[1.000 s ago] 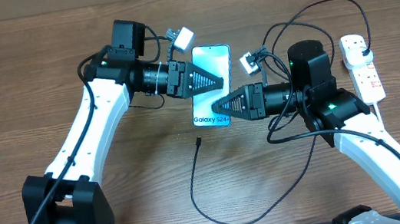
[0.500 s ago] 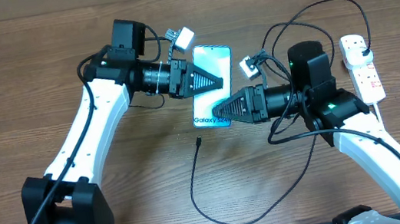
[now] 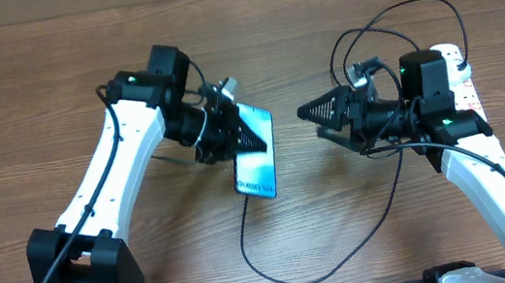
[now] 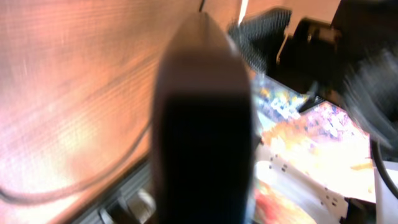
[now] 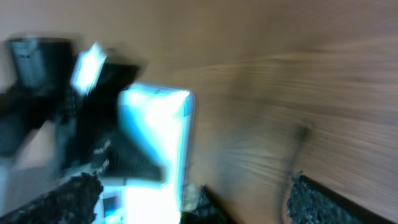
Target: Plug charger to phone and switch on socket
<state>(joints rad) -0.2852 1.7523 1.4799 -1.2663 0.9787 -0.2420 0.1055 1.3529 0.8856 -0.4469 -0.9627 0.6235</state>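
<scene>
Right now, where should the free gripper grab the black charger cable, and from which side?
Probably just behind its tip, where the charger lies straight and flat by the phone's lower end. The open right gripper could come from above, jaws straddling the thin cable.

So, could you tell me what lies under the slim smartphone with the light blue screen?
Wooden table and the thin black charger cable, which runs to the smartphone's lower edge; its connector tip is covered there. The left gripper hides part of the phone's left edge.
</scene>
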